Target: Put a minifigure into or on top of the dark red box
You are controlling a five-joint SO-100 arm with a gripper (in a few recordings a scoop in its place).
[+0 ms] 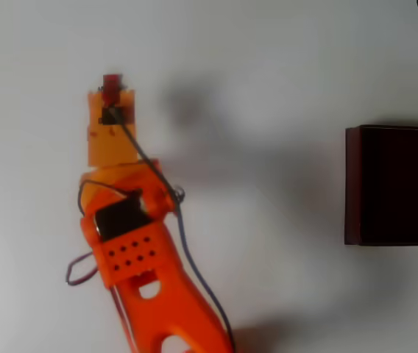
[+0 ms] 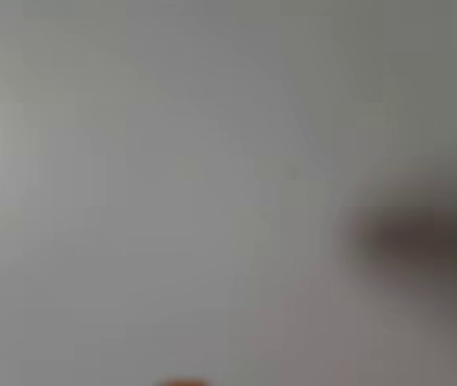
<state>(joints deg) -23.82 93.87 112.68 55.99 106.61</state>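
**Hand over minifigure, far from box**

While the orange arm reaches from the table's bottom edge toward the top, its hand sits at the small red minifigure, upper left overhead. Grip state: can't tell. Dark red box, square, thin-walled, near-black inside, lies at the right edge. Wrist view blurred.

We see an evenly bright, slightly soft overhead view, white table washed pale, a faint grey shadow spreading right of the arm, dark red box interior near black, wrist view wholly defocused, one dark smudge at right.
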